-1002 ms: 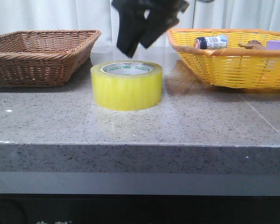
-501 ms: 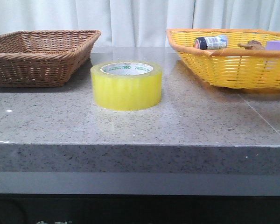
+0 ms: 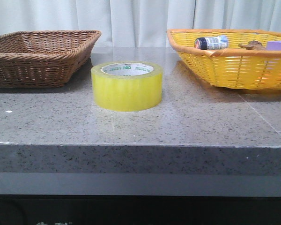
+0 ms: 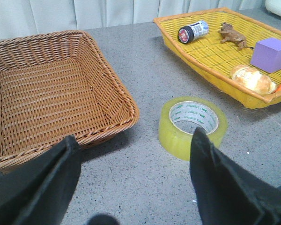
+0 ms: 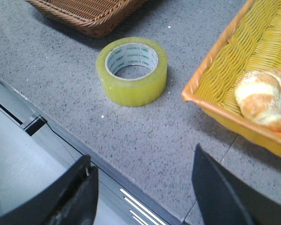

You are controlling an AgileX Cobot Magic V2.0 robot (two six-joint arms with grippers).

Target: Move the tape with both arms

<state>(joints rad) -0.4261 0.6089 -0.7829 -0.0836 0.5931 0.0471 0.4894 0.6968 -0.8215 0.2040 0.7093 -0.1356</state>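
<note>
On the left of the front view sits the brown wicker basket [image 3: 40, 55], holding nothing visible. A second ago a dark hand hung just above the tape [image 3: 127, 86]; it has since lifted out of the front view, and the roll has not shifted. In my judgement the tape has just been set down midway, so the hand-over now waits on the other arm. The left hand [image 4: 131, 183] hovers with its fingers spread wide and released, the tape ahead of it and slightly toward its right finger, untouched. The roll lies flat on the grey stone surface [image 3: 140, 126], between the two baskets; its core axis points straight up, the opening facing the ceiling, its broad round face being the longer dimension. The right hand [image 5: 145, 187] is likewise released, the tape ahead of its left finger. Rightmost stands the yellow basket [image 3: 234, 65].
</note>
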